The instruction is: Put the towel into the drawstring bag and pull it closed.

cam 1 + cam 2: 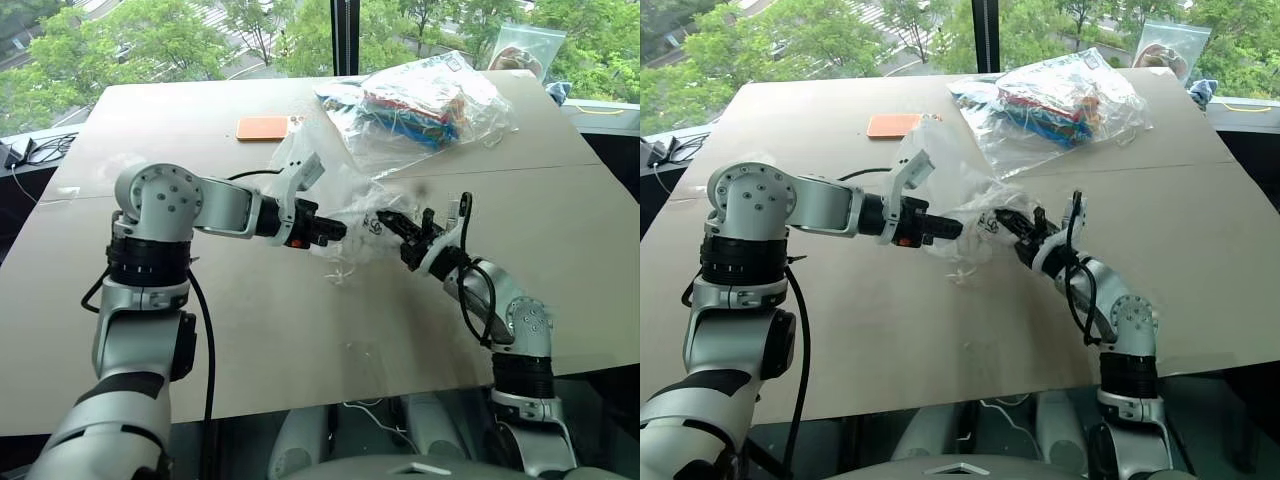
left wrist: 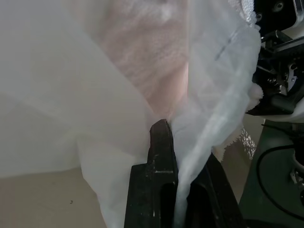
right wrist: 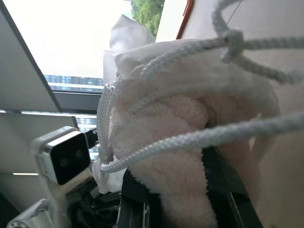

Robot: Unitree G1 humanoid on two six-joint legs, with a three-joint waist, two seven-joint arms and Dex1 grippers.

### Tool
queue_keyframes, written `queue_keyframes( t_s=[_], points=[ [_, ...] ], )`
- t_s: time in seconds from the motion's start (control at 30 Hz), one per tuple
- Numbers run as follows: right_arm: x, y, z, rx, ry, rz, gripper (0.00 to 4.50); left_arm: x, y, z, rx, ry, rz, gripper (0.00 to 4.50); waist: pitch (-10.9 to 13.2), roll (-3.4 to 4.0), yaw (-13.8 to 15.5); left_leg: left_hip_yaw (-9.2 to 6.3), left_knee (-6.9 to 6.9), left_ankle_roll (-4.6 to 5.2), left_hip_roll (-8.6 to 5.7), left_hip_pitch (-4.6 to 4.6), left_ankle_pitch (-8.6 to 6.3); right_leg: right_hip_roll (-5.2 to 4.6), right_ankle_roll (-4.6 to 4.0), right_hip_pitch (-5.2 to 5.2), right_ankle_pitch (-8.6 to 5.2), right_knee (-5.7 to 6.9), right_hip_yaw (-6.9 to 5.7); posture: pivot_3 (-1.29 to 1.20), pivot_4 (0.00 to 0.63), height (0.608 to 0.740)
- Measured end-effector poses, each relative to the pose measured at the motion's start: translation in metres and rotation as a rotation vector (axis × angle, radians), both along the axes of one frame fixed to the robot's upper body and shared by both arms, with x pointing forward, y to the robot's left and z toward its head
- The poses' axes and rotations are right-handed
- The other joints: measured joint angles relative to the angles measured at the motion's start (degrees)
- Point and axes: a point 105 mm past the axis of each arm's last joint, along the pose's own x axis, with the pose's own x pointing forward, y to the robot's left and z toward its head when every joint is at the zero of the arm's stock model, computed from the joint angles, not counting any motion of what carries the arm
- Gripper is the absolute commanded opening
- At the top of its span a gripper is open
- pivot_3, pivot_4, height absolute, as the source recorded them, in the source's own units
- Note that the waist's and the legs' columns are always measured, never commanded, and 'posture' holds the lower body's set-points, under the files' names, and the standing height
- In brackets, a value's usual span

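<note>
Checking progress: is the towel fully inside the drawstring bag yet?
No: the towel is pinched in the right gripper at the drawstring bag mouth.

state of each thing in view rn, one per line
drawstring bag: held up off the table, fabric pinched in the left end effector
towel: gripped by the right end effector, at the bag, cords across it
clear plastic bag: lying on the table
orange item: flat on the table
</note>
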Motion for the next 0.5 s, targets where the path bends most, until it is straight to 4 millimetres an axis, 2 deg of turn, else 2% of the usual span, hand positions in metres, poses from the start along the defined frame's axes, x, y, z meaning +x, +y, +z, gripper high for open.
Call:
queue_keyframes(
  t_s=[0.13,0.27,0.43,0.5],
  points=[
    [-0.001,-0.006,0.005,0.028,0.007,0.015,0.04,0.009,0.013,-0.012,0.171,-0.122,0.046,0.0,0.0,0.01,0.02,0.01,-0.03,0.0,-0.01,0.01,0.0,0.01,-0.01,0.0,0.0,-0.01,0.01,0.0,0.15,0.74],
    [0.001,-0.008,0.005,0.035,0.02,0.021,0.04,0.009,0.009,-0.015,0.198,-0.151,0.015,0.0,0.0,0.01,0.05,0.02,-0.03,0.0,0.0,0.0,0.0,0.01,-0.01,0.0,-0.01,-0.01,0.01,0.0,0.15,0.74],
    [0.003,-0.008,0.006,-0.017,0.001,0.013,0.04,-0.005,-0.01,-0.008,0.052,-0.05,-0.066,0.0,0.0,0.01,0.0,0.01,-0.02,0.0,0.0,0.0,0.0,0.02,0.01,0.0,-0.01,-0.02,-0.01,0.0,0.15,0.74],
    [0.004,-0.005,0.002,-0.043,0.005,0.007,0.04,-0.005,-0.011,-0.002,-0.002,-0.015,-0.071,0.0,0.0,0.01,-0.11,0.01,-0.01,0.0,0.01,0.0,0.0,0.04,0.01,0.0,-0.01,0.0,-0.01,0.0,0.15,0.74]
  ],
)
